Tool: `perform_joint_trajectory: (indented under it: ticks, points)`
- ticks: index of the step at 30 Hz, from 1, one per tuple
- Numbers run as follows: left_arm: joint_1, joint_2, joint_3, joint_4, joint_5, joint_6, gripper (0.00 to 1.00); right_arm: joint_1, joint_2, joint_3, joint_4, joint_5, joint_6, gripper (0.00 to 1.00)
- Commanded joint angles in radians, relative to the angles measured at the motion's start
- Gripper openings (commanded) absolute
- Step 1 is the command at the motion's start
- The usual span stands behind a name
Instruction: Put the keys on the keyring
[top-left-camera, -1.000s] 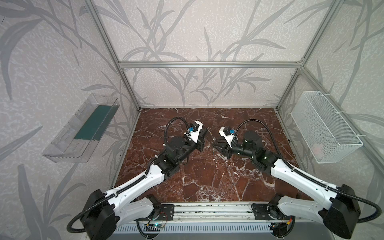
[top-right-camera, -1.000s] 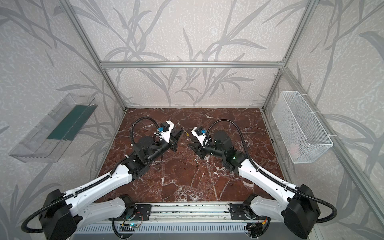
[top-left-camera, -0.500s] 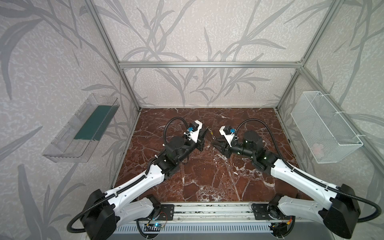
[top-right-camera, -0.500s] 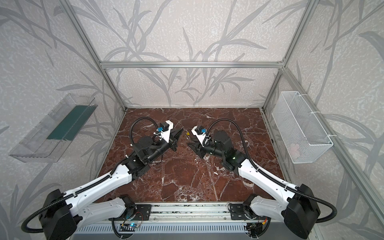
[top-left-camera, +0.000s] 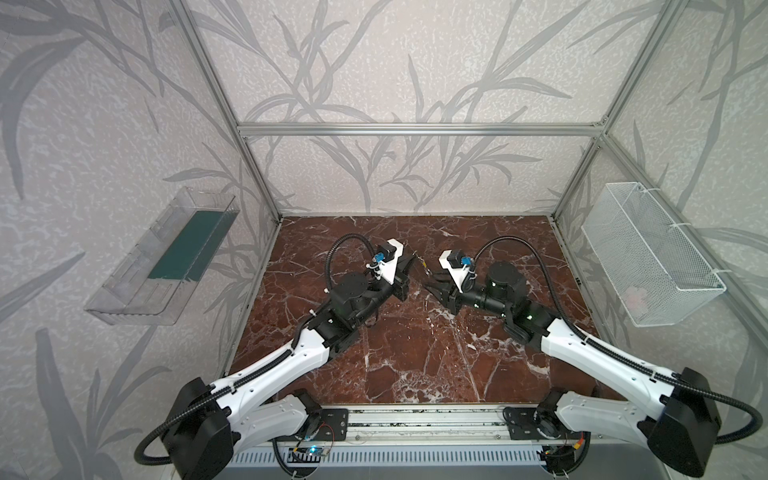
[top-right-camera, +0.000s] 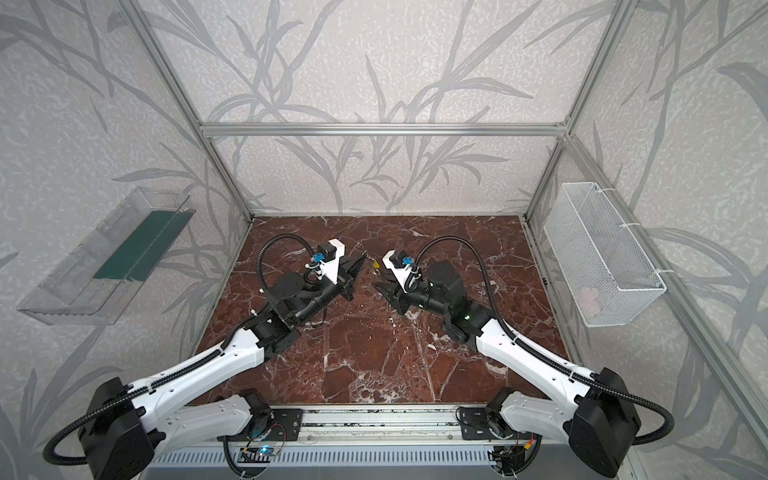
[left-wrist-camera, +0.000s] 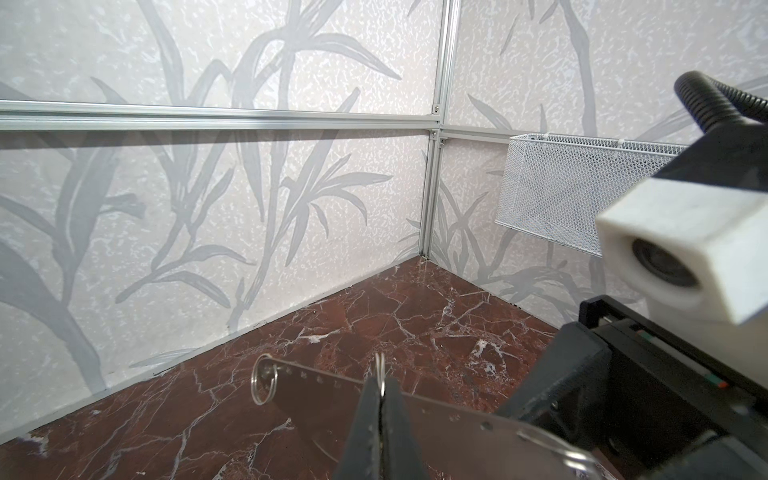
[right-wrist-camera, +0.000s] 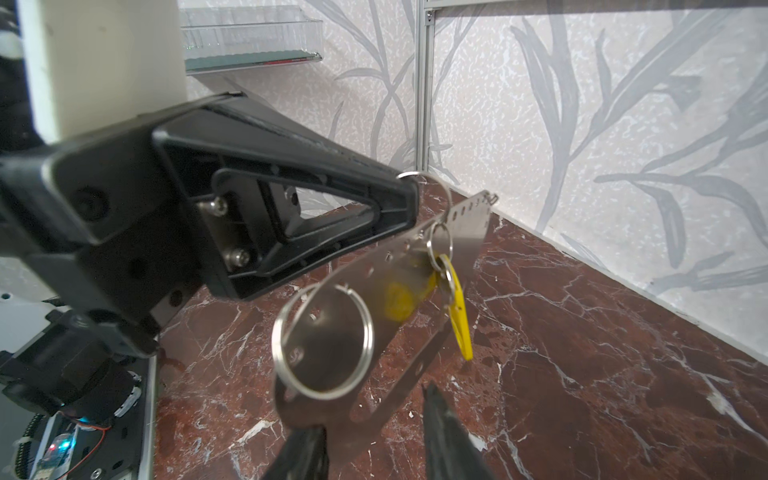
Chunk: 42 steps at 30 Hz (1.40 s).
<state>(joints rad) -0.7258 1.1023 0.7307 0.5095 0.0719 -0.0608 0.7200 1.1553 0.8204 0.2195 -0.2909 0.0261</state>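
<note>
Two arms reach inward over the marble floor (top-left-camera: 415, 357) in both top views, forearms low, wrists angled toward each other. The left gripper (top-left-camera: 411, 261) and right gripper (top-left-camera: 430, 286) sit close together, tips nearly meeting.

Left wrist view — jaws pinched tight on the edge of the flat metal piece, held clear of the floor.

Right wrist view — the yellow tag dangles at the metal piece's rim; the right fingers stand apart by the piece's lower end, contact unclear.

No legible txt, brand, no. or sign is found in any view. Rim marks on flat metal piece (left-wrist-camera: 316, 395) cannot be resolved as chars. Keyring tag (right-wrist-camera: 457, 307) label is not readable.
</note>
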Motion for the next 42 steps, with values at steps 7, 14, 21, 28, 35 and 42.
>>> perform_joint_trajectory:
  ticks: [7, 14, 21, 28, 35, 42]
  points:
    - [-0.013, 0.014, 0.031, 0.029, 0.032, -0.014, 0.0, 0.001, -0.028, -0.01, 0.045, 0.091, 0.005, 0.31]
    - [-0.014, 0.031, 0.048, 0.007, 0.021, -0.007, 0.0, 0.001, -0.019, 0.001, 0.04, 0.072, 0.006, 0.13]
    - [-0.013, 0.079, 0.127, -0.095, -0.038, 0.033, 0.01, 0.002, -0.006, 0.044, -0.044, 0.108, 0.053, 0.0]
    - [-0.011, 0.157, 0.229, -0.197, -0.111, 0.084, 0.64, 0.001, -0.014, 0.056, -0.078, 0.168, 0.155, 0.0]
    - [-0.005, 0.149, 0.258, -0.261, -0.152, 0.143, 0.99, -0.004, 0.001, 0.078, -0.097, 0.266, 0.274, 0.0]
    - [-0.002, 0.084, 0.173, -0.257, -0.16, 0.232, 0.99, -0.084, 0.083, 0.129, -0.099, 0.268, 0.493, 0.0]
